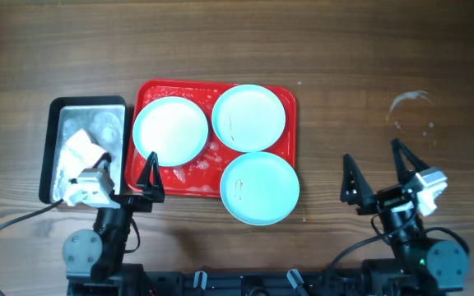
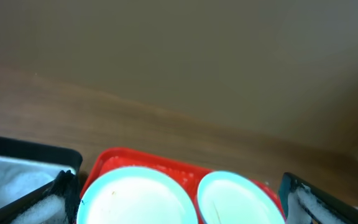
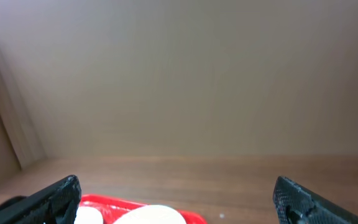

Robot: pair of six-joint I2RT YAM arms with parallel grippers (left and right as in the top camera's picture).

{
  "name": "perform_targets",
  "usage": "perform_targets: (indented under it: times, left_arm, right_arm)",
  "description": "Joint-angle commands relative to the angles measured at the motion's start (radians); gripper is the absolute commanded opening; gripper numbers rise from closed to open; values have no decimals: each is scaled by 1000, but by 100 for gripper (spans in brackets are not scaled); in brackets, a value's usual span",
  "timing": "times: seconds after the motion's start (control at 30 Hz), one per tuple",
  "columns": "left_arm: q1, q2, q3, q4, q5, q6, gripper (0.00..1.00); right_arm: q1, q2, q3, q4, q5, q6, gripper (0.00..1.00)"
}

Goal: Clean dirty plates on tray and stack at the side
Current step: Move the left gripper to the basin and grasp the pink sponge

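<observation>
With jaws apart on left gripper and right gripper, might bump the near plate off the tray.

No legible text, label, brand or number — not on any surface, in any view.

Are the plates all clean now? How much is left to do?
Nothing looks finished yet. All three plates lie on the red tray. Two show small brown marks, and none is stacked at the side. Nothing is being held: the left hand and right hand are both open and empty. Left to do: clean each plate, then stack all three beside the tray.
</observation>
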Motion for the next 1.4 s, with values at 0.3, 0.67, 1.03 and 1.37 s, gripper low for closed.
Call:
perform_targets:
  times: [0.3,0.67,1.03,1.37]
  left_arm:
    - [-5,392,511,-332,-7,31,100]
    - [-4,995,1243,-956,58,60,100]
    - [-5,1268,1333,-1035,40,-13,90]
    - [233,1496,1279,-1106,-220,-317,95]
  right_arm:
    - [5,408,367,-197,-237,-24,100]
    - [5,999,1101,-898,-312,-129,100]
    - [5,1204,1300,-971,-312,-21,100]
    - [5,1218,1296,-1019,-290,-21,100]
